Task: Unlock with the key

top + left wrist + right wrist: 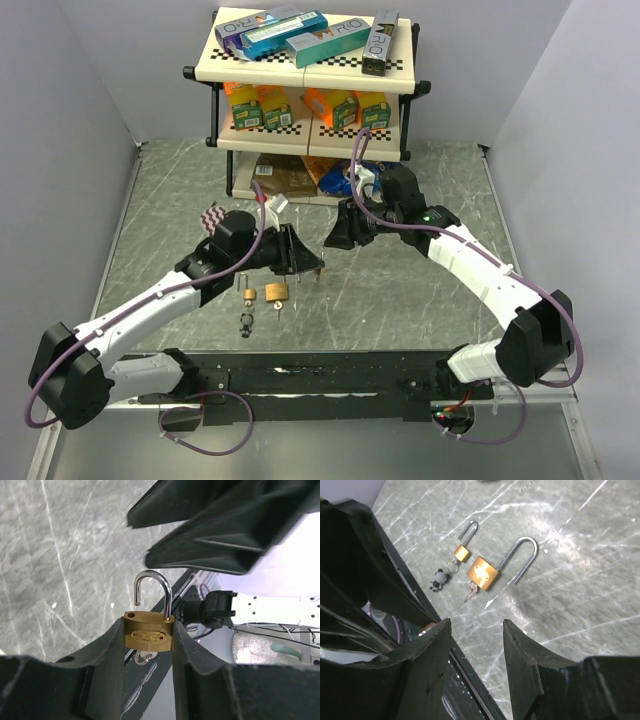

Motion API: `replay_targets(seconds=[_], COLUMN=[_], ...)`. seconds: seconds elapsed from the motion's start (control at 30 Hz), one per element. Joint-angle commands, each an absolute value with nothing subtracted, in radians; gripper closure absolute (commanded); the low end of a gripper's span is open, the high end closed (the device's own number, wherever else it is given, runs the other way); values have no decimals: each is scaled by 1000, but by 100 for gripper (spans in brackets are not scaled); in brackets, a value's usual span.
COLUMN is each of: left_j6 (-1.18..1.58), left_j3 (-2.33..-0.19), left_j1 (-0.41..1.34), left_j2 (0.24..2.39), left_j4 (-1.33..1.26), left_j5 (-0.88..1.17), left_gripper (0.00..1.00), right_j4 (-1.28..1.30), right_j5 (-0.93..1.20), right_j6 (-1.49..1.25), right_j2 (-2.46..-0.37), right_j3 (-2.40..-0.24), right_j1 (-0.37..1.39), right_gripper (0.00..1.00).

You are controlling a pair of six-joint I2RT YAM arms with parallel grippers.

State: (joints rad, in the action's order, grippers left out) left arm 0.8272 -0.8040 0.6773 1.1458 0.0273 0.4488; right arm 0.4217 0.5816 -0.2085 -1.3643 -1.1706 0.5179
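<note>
A brass padlock [148, 634] is grasped by the left gripper [148, 623]. Its body is clamped upright between the two fingers, in the air above the middle part of the surface [430, 290]. The shackle [152, 587] is seen to be open: one leg is set in the body, and the free end stands above its hole. Something silvery is seen under the body, but what it is cannot be told.

The right gripper [476, 625] is released: its fingers are spread and nothing is held between them. It is seen in the air just beside the left gripper, on the side of the far edge, near the open shackle but apart from it.

Two more padlocks are laid flat on the surface, between the left gripper and the near edge, a little left of the middle. A key [470, 595] is seen touching the lower end of the long-shackle padlock [482, 573]. The smaller padlock [461, 553] is placed just beside it. A black key fob [438, 580] is found near both, closer to the near edge. A shelf rack [262, 72] loaded with boxes is placed at the far edge.
</note>
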Motion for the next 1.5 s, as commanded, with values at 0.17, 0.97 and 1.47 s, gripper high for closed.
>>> replay_targets(seconds=[0.17, 0.97, 1.47], left_j6=[808, 775, 764], left_j3=[-819, -861, -871], left_j1=[672, 664, 664], left_j2=[1109, 1117, 1123], left_j4=[-84, -3, 26], left_j5=[575, 687, 627], left_gripper=[99, 99, 99], right_j4=[207, 477, 516], right_j5=[866, 862, 1040], right_j6=[-275, -94, -87], right_j2=[-1319, -1361, -1431], right_j3=[-1106, -1308, -1299], right_j1=[489, 506, 531], right_gripper=[40, 39, 44])
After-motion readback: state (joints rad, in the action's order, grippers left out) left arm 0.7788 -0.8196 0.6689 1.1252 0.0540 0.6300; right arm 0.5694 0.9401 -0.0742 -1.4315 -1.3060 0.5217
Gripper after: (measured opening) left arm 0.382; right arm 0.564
